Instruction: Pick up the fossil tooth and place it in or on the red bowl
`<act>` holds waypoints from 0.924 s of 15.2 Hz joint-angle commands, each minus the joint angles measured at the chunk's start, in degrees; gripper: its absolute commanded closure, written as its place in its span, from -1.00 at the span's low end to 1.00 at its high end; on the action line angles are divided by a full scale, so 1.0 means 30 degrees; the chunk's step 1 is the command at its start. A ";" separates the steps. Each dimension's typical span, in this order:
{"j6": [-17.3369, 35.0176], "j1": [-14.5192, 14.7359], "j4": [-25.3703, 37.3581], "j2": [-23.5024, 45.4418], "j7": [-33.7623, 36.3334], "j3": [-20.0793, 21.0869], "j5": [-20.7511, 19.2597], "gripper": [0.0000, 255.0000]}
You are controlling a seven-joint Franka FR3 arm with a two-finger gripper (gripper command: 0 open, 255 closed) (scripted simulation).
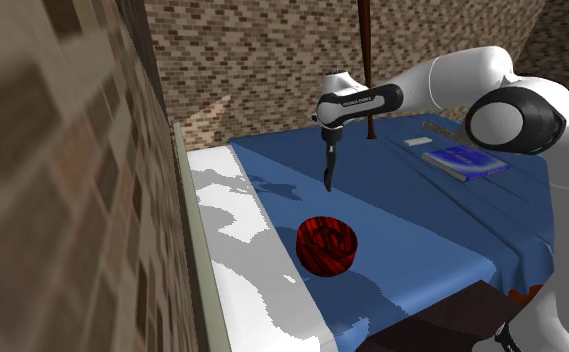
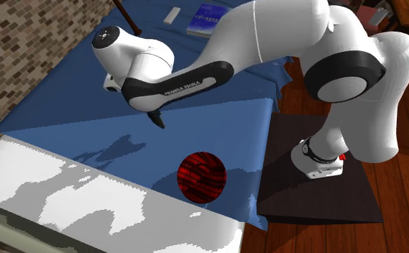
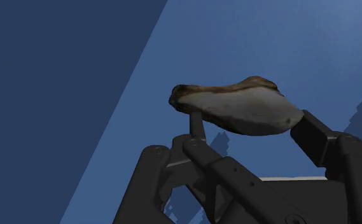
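Blue cloth [image 3: 268, 38] behind tooth [image 3: 243, 108] in claw [image 3: 249, 124]

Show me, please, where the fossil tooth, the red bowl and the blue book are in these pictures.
The tooth [image 3: 236, 108]: wrist view, middle of its pale face.
The bowl [image 1: 327, 258]: shoulder view, its red outer wall.
The book [image 1: 464, 160]: shoulder view, middle of its blue cover.

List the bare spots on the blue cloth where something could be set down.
Widest free patch: blue cloth between the red bowl and the book. Also bare: the white strip between bowl and wall. Crowded at the far corner: book, small white item, dark post.
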 commanded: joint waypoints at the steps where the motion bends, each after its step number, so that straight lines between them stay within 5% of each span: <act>1: -0.0270 0.0004 0.0211 -0.0057 -0.0021 -0.0002 0.0002 1.00; 14: 0.1836 0.3207 -0.8578 -0.6192 0.4824 0.1229 -0.0926 1.00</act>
